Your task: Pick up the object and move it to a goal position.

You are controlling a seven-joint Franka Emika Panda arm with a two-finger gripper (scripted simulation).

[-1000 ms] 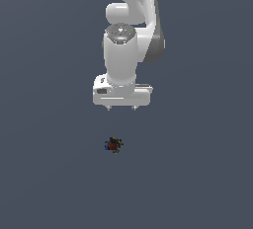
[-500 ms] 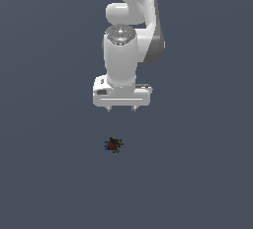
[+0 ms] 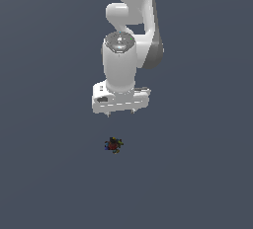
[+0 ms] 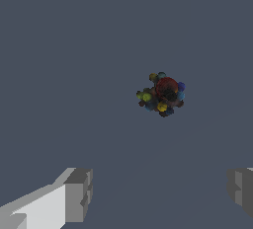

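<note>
One object [image 3: 114,145] — unlabelled — fingers [image 4: 77,194] apart.

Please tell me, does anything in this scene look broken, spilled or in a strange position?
Nothing stands out. The small lumpy object lies alone and whole on the plain surface, and the hand hangs above it, open, touching nothing.

The white arm [image 3: 132,35] comes down from the top of the exterior view and bends so its hand points straight down. The gripper [image 3: 120,115] hangs in the air with nothing in it. Its two grey fingers [image 4: 76,193] are spread wide apart, and only their small tips poke out under the hand.
</note>
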